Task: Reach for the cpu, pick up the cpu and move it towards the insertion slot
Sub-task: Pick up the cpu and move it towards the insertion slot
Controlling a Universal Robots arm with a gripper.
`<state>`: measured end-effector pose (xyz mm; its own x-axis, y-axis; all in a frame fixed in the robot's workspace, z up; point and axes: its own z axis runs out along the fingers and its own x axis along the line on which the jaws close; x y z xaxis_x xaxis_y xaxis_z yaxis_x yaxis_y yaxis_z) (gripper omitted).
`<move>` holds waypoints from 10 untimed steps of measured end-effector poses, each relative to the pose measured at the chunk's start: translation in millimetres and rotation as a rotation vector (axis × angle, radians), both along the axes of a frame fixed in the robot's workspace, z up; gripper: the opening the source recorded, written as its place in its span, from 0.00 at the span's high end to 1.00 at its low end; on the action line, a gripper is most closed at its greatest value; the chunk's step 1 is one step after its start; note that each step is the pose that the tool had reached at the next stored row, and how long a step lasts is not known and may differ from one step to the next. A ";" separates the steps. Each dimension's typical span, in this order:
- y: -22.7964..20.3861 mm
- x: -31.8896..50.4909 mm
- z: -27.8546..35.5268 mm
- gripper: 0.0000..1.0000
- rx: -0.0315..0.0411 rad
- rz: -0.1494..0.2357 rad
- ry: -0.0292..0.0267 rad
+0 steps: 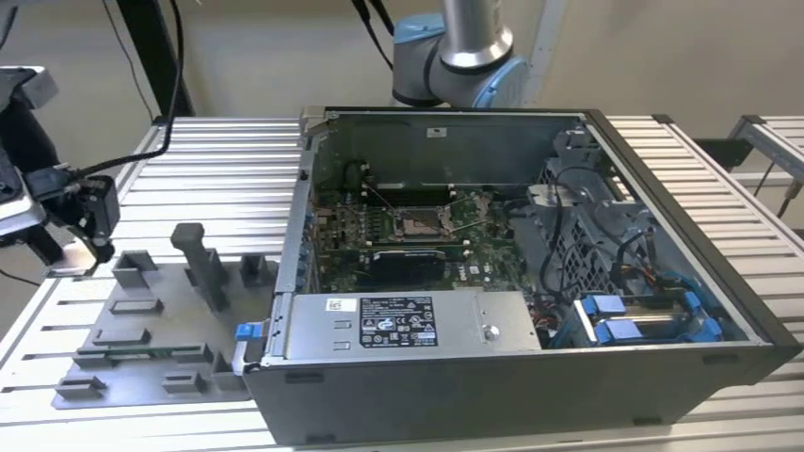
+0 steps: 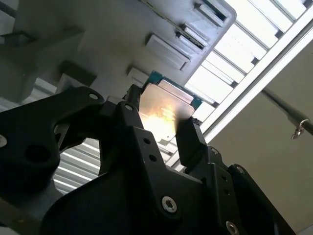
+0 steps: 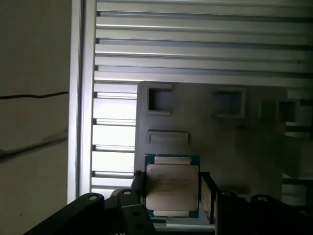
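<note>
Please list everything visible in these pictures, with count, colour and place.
cpu: one, silver with green rim, above the fixture plate.
fixture plate: one, grey, on the table.
table: one, silver slats, under everything.
computer case: one, dark grey, open, on the table.
circuit board: one, green, inside the case.
insertion slot: one, silver-framed, on the circuit board.
power supply: one, silver, inside the case.
arm: one, silver and blue, behind the case.
gripper: one, black, shut on the cpu.
</note>
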<state>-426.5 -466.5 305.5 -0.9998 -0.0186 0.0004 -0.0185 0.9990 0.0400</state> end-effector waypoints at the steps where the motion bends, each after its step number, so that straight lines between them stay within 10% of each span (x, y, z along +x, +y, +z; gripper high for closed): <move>1: 0.0 0.0 3.9 1.00 0.0000 0.000 0.0000; 10: 0.0 0.0 38.0 1.00 0.0001 0.000 -0.0001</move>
